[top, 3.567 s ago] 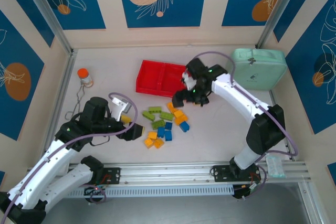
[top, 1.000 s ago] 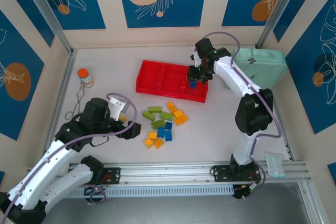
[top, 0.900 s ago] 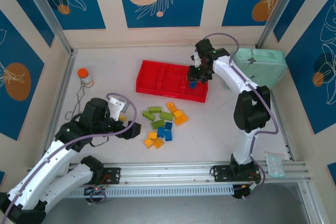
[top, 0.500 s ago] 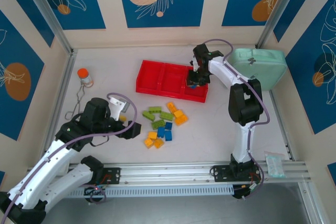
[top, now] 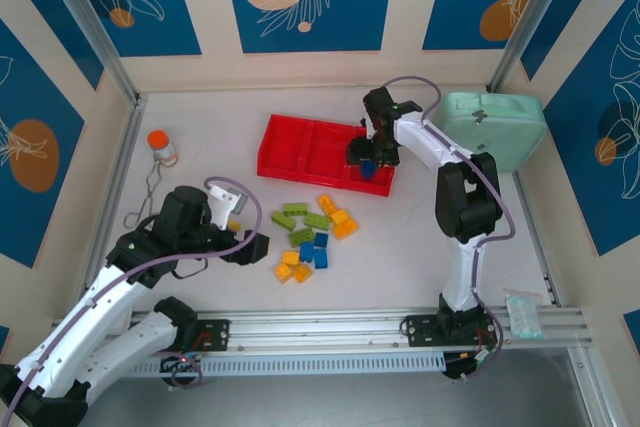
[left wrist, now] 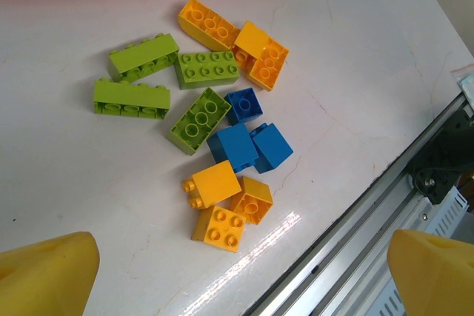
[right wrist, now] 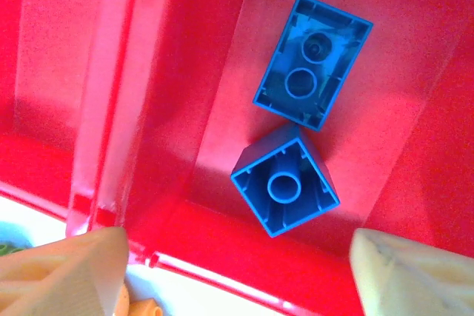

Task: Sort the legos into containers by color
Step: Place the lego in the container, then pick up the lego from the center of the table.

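The long red tray [top: 300, 152] lies at the back of the table. My right gripper [top: 368, 154] hovers open over its right-hand compartment. In the right wrist view two blue legos [right wrist: 312, 61] [right wrist: 285, 180] lie upside down on that compartment's floor [right wrist: 215, 131], free of the right gripper [right wrist: 241, 271]. The remaining legos [top: 312, 232] sit in a loose pile in front of the tray: green [left wrist: 200, 120], orange-yellow [left wrist: 215, 183] and blue [left wrist: 248, 146]. Left of that pile, my left gripper [top: 255, 245] is held wide open with nothing between its yellow fingers [left wrist: 44, 275].
A mint-green case [top: 495, 127] stands right of the tray, close to the right arm. An orange-capped bottle [top: 160, 145] sits at the far left. The metal rail [top: 380, 332] runs along the near edge, with a small packet [top: 525, 315] at its right end.
My right gripper carried a blue lego from the pile to the tray's right compartment, then opened and dropped it there. The left arm has not moved.
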Robot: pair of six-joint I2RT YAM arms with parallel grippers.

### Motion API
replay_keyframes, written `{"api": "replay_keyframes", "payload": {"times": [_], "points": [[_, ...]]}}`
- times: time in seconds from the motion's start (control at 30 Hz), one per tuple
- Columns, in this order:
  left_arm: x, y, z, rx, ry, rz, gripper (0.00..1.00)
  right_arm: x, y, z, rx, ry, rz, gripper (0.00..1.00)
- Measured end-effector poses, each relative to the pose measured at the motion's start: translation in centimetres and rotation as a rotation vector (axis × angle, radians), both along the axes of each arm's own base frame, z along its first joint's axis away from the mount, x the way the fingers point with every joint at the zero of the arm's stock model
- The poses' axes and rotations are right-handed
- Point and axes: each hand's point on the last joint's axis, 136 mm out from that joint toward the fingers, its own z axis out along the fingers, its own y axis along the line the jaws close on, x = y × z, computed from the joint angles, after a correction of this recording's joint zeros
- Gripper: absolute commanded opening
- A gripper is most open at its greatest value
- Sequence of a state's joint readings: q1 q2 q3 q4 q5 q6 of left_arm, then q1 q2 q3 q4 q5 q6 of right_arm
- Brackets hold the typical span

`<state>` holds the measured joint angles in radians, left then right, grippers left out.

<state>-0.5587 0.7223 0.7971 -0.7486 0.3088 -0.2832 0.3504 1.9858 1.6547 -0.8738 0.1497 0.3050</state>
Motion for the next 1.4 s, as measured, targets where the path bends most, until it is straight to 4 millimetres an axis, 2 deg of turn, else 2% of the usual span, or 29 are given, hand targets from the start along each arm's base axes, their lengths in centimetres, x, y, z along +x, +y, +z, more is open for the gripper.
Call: {"api": "replay_keyframes", "payload": {"times": [0.13,0.17,0.2,0.27,0.37,0.43,0.57,0.67,0.9,1.1,1.2,1.3,1.4], "points": [[0.1,0.0,-0.1,0.004,0.002,0.003,0.99,-1.9,1.0,2.6,0.006,-0.058,0.016,0.90],[0.1,0.0,-0.2,0.007,0.006,0.002,0.99,-2.5,1.6,3.4,0.014,-0.076,0.027,0.97],[0.1,0.0,-0.3,0.009,0.011,0.002,0.99,-3.1,2.2,3.9,0.023,-0.089,0.040,0.99],[0.2,-0.2,-0.7,0.015,0.030,-0.004,0.99,-4.8,3.6,5.0,0.038,-0.106,0.074,1.00],[0.2,-0.4,-1.1,0.021,0.053,-0.011,0.99,-7.2,5.1,5.3,0.044,-0.100,0.124,0.99],[0.2,-0.5,-1.2,0.018,0.057,-0.015,0.99,-8.7,5.4,4.9,0.038,-0.081,0.144,0.99],[-0.1,-0.8,-0.9,0.001,0.062,-0.032,0.99,-11.4,4.6,4.0,0.015,-0.021,0.137,0.99],[-0.3,-0.9,-0.8,-0.009,0.062,-0.041,0.99,-12.8,3.9,3.5,-0.001,0.015,0.114,0.94],[-0.6,-1.3,-0.7,-0.026,0.078,-0.063,0.99,-15.3,3.4,1.9,-0.052,0.086,0.120,0.91],[-0.6,-1.4,-0.7,-0.031,0.081,-0.069,0.99,-16.4,4.3,0.8,-0.083,0.130,0.159,0.85],[-0.7,-1.4,-0.7,-0.032,0.082,-0.070,0.99,-16.5,4.6,-0.9,-0.120,0.175,0.155,0.84],[-0.7,-1.5,-0.7,-0.032,0.083,-0.072,0.99,-16.6,4.4,-2.4,-0.150,0.222,0.109,0.84],[-0.6,-1.5,-0.9,-0.029,0.090,-0.071,0.99,-16.2,3.8,-3.1,-0.166,0.238,0.037,0.83]]}}
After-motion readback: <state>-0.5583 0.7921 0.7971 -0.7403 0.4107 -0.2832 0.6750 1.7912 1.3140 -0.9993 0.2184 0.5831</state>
